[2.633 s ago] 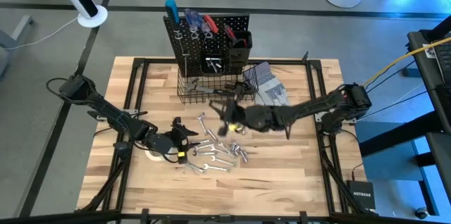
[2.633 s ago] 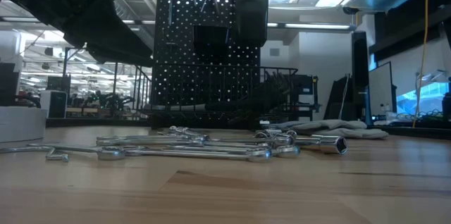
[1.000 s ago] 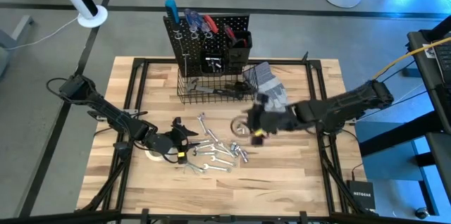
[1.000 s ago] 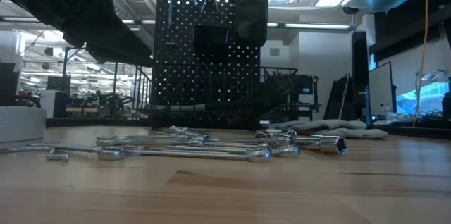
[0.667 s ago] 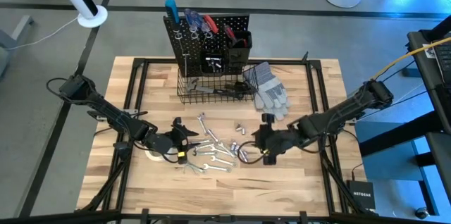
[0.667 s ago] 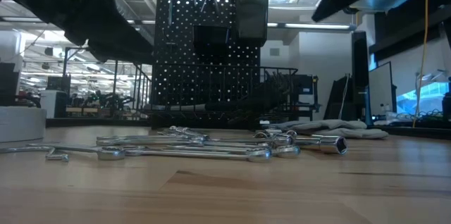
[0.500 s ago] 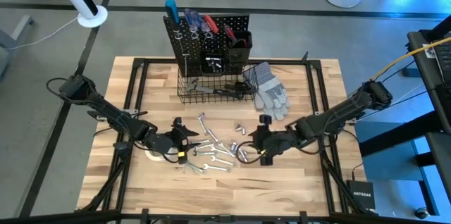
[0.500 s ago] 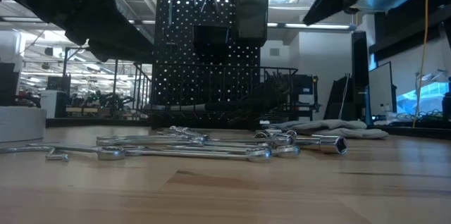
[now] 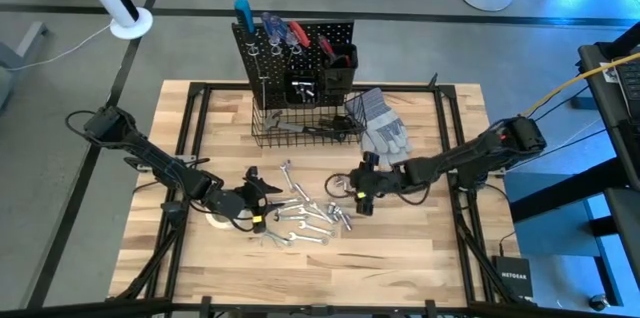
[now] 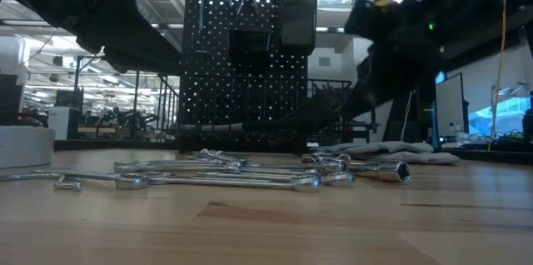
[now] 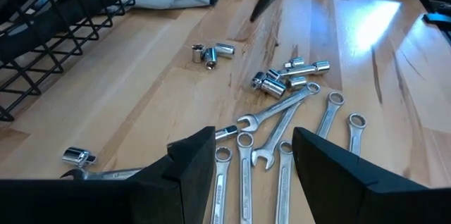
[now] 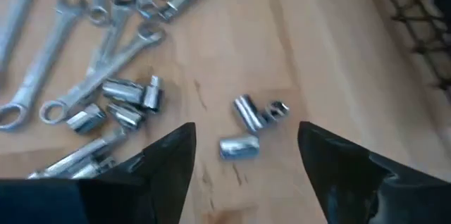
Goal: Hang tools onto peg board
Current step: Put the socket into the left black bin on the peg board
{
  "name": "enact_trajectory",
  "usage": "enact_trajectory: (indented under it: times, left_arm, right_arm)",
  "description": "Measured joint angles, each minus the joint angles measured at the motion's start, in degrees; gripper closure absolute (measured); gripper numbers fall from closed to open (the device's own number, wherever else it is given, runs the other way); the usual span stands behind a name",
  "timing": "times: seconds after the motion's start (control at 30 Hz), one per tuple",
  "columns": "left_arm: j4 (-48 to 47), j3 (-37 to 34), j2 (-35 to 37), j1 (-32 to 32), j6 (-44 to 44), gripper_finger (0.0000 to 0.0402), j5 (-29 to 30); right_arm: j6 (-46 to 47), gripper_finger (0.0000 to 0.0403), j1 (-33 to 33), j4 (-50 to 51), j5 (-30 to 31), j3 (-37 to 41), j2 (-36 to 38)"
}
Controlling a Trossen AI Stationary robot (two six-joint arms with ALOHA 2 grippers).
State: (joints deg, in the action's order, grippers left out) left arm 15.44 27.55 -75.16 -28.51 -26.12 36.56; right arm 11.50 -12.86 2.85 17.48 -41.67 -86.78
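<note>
Peg board (image 9: pixel 295 53) upright at bench (image 9: pixel 420 238) rear; its wire basket (image 9: pixel 305 126) holds a few tools, black bin (image 9: pixel 340 63) contents unclear. Silver wrenches (image 9: pixel 300 220) scattered mid-bench. Right gripper (image 9: pixel 362 190), fingers spread, empty, hovers low over three small sockets (image 12: pixel 250 129) lying between its fingers. Left gripper (image 9: pixel 262 198), fingers spread, low beside the wrenches, arm stretched flat.

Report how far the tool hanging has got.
Done: red- and blue-handled tools hang on the peg board, and some tools lie in its wire basket. In hand: nothing; the right gripper, jaws open, hovers over three loose sockets; the left gripper, jaws open, waits by the wrenches. Left: that whole pile of wrenches and sockets on the table.
</note>
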Motion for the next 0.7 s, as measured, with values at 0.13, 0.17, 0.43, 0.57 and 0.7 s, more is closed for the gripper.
enact_trajectory:
  times: [0.13,0.17,0.43,0.57,0.7]
  left_arm:
    - [-0.4,0.0,0.0,0.0,-0.2,0.0219,0.0]
    - [-0.3,0.0,0.0,0.0,-0.2,0.0219,0.0]
    - [-0.3,0.0,0.0,0.0,-0.3,0.0219,0.0]
    - [-0.2,0.0,0.0,0.0,-0.2,0.0219,0.0]
    - [-0.3,0.0,0.0,0.1,-0.2,0.0219,0.0]
  right_arm:
    - [-1.4,0.0146,2.0,-14.4,-2.1,8.3,0.0]
    - [-1.4,0.0146,2.6,-17.5,-2.0,10.0,-0.1]
    - [-0.8,0.0146,3.9,-29.5,-4.0,15.1,-2.5]
    - [-0.9,0.0146,3.9,-33.2,-5.5,15.1,-7.0]
    - [-1.3,0.0146,4.0,-35.1,-4.4,15.1,-9.6]
